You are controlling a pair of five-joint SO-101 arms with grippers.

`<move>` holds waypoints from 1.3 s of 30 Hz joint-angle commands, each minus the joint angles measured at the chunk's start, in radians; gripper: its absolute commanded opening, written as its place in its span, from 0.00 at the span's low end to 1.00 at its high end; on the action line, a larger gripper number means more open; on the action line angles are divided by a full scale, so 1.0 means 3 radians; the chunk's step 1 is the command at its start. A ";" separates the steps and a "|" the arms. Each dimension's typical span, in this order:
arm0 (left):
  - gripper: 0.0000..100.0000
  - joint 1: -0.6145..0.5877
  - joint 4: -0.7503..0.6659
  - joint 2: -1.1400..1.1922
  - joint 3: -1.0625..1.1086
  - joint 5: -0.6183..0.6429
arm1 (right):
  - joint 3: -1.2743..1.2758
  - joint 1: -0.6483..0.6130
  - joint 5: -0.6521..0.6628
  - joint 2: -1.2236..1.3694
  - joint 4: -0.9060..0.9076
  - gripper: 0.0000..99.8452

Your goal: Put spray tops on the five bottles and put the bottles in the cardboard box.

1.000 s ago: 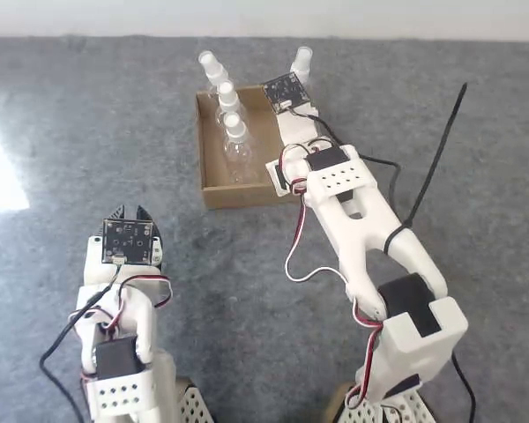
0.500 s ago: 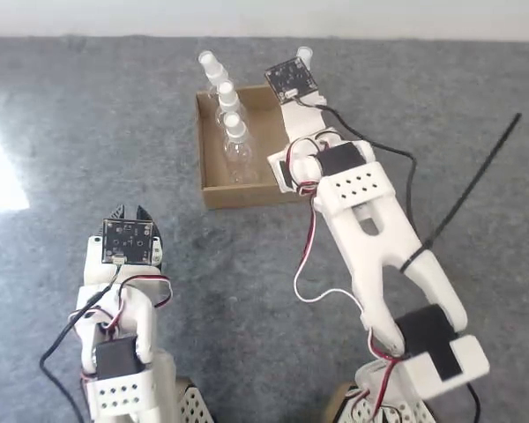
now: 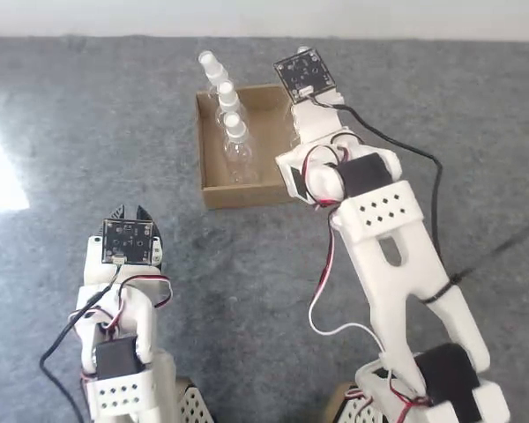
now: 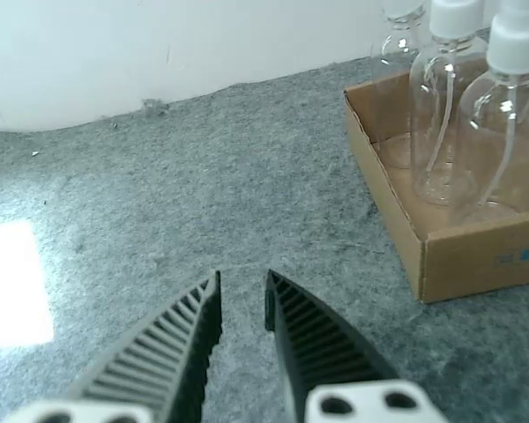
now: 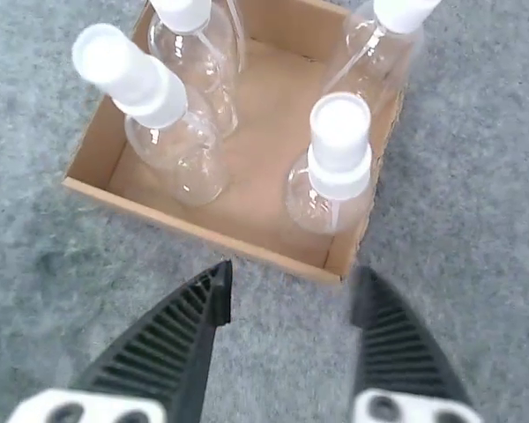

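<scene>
Cardboard box point(image 3: 242, 196) sits on the grey surface point(image 3: 88, 132), toward the far side, open side up; clear bottles point(image 5: 185, 150) stand upright inside it, each one seen wearing a white spray top point(image 5: 339, 141); in the high view three of them form a row along one side wall of the box, close together; the right wrist view shows four bottles in the box, two against that same wall, one near the opposite wall close to the near corner, and one at the far corner by that opposite wall; a fifth cannot be confirmed from here. Right arm point(image 3: 379, 211) is stretched forward from the near edge of the surface, its wrist above the other side of the box; right end effector point(image 5: 291, 282) hangs above the near wall of the box and the surface just outside it, fingers partly open and closing, nothing between them and no contact with any bottle. Left arm point(image 3: 119, 335) is folded back at the near side, well apart from the box; left end effector point(image 4: 243, 295) points toward the far side low over the bare surface, fingers a narrow gap apart, tips not touching, holding nothing. A bright patch of light point(image 3: 0, 181) lies on the surface at the side edge, away from the box.
</scene>
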 commanded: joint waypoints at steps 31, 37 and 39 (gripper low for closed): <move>0.08 -0.0015 -0.0072 -0.0066 -0.0018 -0.0026 | 0.1601 -0.0038 0.0174 -0.1788 -0.0575 0.01; 0.08 -0.0015 -0.0066 -0.0066 -0.0018 -0.0026 | 0.2046 -0.0038 0.0174 -0.2110 -0.0821 0.02; 0.08 -0.0015 -0.0066 -0.0066 -0.0018 -0.0026 | 0.2148 -0.0043 0.0164 -0.2171 -0.0913 0.02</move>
